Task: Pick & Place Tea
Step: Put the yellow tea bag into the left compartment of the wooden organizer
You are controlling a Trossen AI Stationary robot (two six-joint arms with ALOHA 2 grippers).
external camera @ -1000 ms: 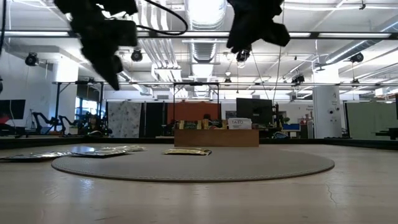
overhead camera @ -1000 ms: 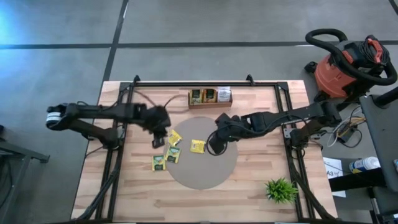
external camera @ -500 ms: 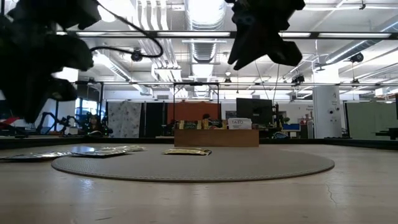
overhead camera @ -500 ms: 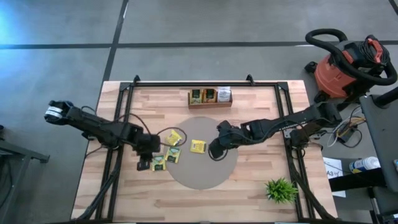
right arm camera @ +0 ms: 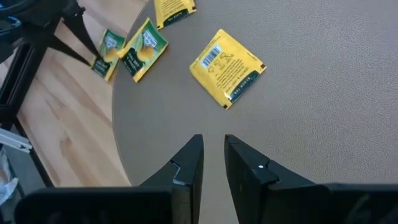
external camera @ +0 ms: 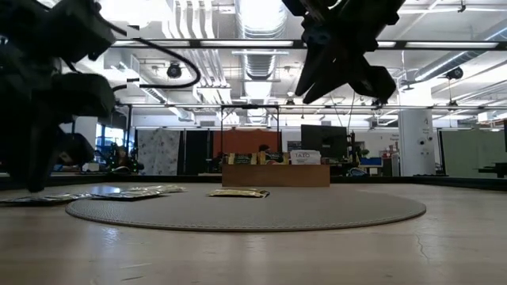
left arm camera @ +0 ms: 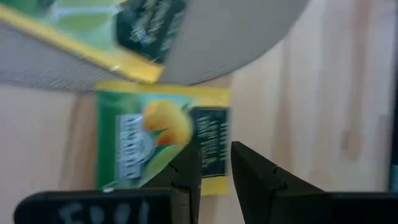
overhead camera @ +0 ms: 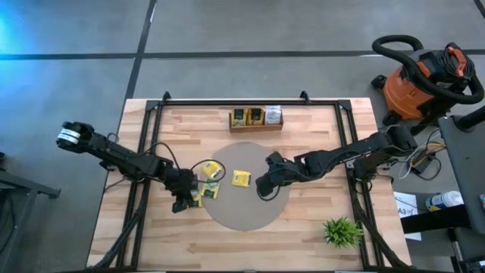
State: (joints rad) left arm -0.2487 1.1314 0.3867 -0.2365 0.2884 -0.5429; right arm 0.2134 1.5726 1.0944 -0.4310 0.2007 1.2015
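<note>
Several small yellow tea packets lie flat around the left rim of a round grey mat [overhead camera: 244, 211]: one [overhead camera: 241, 178] and one [overhead camera: 212, 168] on the mat, one [overhead camera: 210, 189] at its edge, one [overhead camera: 194, 199] on the wood. My left gripper [overhead camera: 182, 200] is low beside that last packet [left arm camera: 158, 140], fingers nearly together over its edge. My right gripper [overhead camera: 261, 186] hovers shut above the mat, short of the barcode-side packet [right arm camera: 227, 67]. More packets stand in the wooden tray [overhead camera: 256, 117]. My left gripper comes at the packet on the wood from above, its fingers [left arm camera: 188, 165] over the packet's dark label edge [left arm camera: 208, 134]. The packet lies flat on the table. I cannot tell whether the fingers touch it.
The tray [external camera: 276, 172] sits at the table's far edge. A small green plant [overhead camera: 341, 230] stands near the right front corner. Black frame rails [overhead camera: 140, 189] run along both table sides. An orange vacuum [overhead camera: 424, 80] stands off the table to the right.
My left gripper has swung from over the mat's far left side toward the near edge and dropped low beside the packet on the wood. My right gripper has drifted a little toward the near edge over the mat. The packets have stayed where they were.
</note>
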